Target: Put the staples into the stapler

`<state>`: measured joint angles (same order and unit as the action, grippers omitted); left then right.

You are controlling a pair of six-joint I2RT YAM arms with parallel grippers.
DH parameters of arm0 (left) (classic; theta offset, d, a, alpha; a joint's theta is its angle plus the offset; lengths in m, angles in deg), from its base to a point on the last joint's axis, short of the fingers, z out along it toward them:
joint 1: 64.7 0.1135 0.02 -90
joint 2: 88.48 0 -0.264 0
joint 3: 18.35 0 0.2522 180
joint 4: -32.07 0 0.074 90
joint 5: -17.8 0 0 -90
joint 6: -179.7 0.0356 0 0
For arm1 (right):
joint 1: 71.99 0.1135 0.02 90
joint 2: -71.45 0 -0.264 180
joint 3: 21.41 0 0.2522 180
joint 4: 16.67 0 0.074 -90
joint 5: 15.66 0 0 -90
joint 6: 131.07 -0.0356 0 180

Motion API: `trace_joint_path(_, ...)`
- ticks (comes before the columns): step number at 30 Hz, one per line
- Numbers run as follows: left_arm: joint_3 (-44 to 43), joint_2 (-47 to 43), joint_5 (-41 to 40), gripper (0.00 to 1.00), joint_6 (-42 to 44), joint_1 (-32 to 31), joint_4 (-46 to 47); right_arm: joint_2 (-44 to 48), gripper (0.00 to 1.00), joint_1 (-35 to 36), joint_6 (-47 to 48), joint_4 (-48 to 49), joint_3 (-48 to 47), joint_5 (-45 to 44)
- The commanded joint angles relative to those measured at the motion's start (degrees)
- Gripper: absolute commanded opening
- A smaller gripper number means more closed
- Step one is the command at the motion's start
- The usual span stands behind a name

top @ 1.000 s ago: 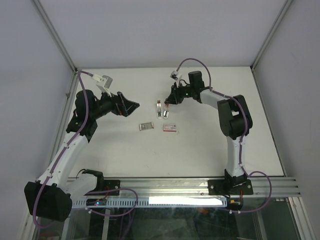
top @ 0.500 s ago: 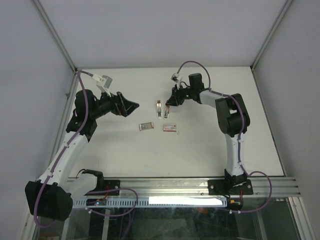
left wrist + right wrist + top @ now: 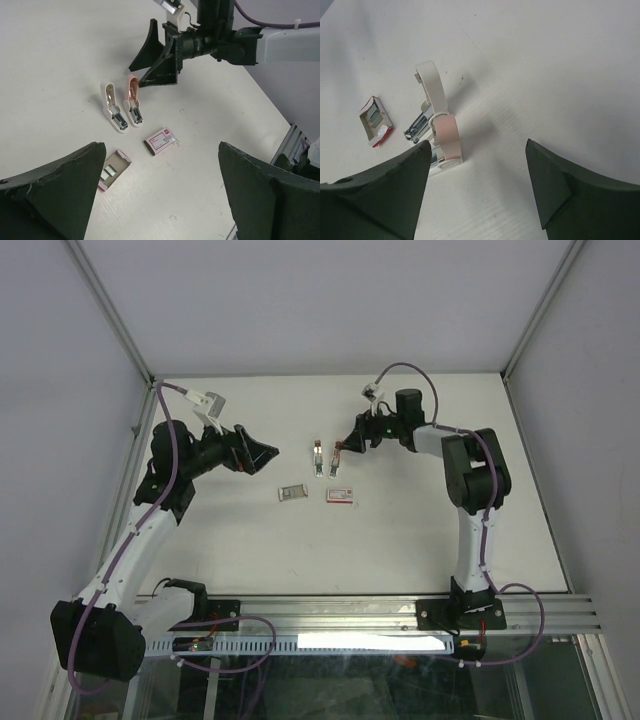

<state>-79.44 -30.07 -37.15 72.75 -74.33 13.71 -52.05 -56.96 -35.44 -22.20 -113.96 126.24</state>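
1. Nearest row. The staples [image 3: 292, 492] lie flat on the desk [image 3: 400, 540], slightly left of centre. They show as a small silver-grey rectangle with a paler rim. A closed red-and-white box [image 3: 340, 494] lies to their right, near them but not touching.

2. Middle row. Two staplers lie just beyond that row, side by side. The white stapler [image 3: 318, 459] is on the left and the pink stapler [image 3: 335, 465] is on the right. Both are hinged open: each cover is swung up and back, and each metal channel is exposed and points toward me. The staples rest on the desk apart from both staplers, closest to the white one.

3. Left fingers. My left fingers [image 3: 265, 452] hover above the desk at the same depth as the staplers and to their left, well apart from them. They are spread to full width and hold nothing. From their own camera, the staples, the box and both staplers show in the gap between them.

4. Right fingers. My right fingers [image 3: 350, 440] are farthest out, at the far right side of the pink stapler. They are spread apart and clamp nothing. Their tips stand just beside the pink stapler's raised cover. I cannot tell whether one tip touches it.
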Motion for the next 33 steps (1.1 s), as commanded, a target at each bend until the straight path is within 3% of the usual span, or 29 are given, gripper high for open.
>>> trace_joint_path(1,1.31,-1.3,-1.22,0.98,-1.88,0.79,3.49,8.38,0.79,-3.45,-8.34,13.42,3.96,-0.05)
trace_joint_path(4,3.08,-1.78,-5.04,0.97,-6.26,0.75,3.99,12.25,0.79,-5.37,-12.83,17.16,8.1,-1.94)
trace_joint_path(13,10.89,2.2,-12.44,0.94,-17.71,-3.05,10.17,28.34,0.69,-6.43,-23.4,12.2,17.66,-10.59)
trace_joint_path(20,8.89,13.1,-16.49,0.93,-15.5,-8.46,13.02,44.91,0.68,-6.13,-28.13,0.3,25.9,-17.96)
trace_joint_path(26,5.75,24.94,-12.19,0.93,-15.94,-8.49,14.69,57.75,0.7,-6.0,-31.17,-2.98,32.68,-19.47)
trace_joint_path(33,4.59,29.75,-11.47,0.9,-16.79,-8.66,15.95,64.12,0.71,-5.39,-29.53,-8.36,35.54,-21.8)
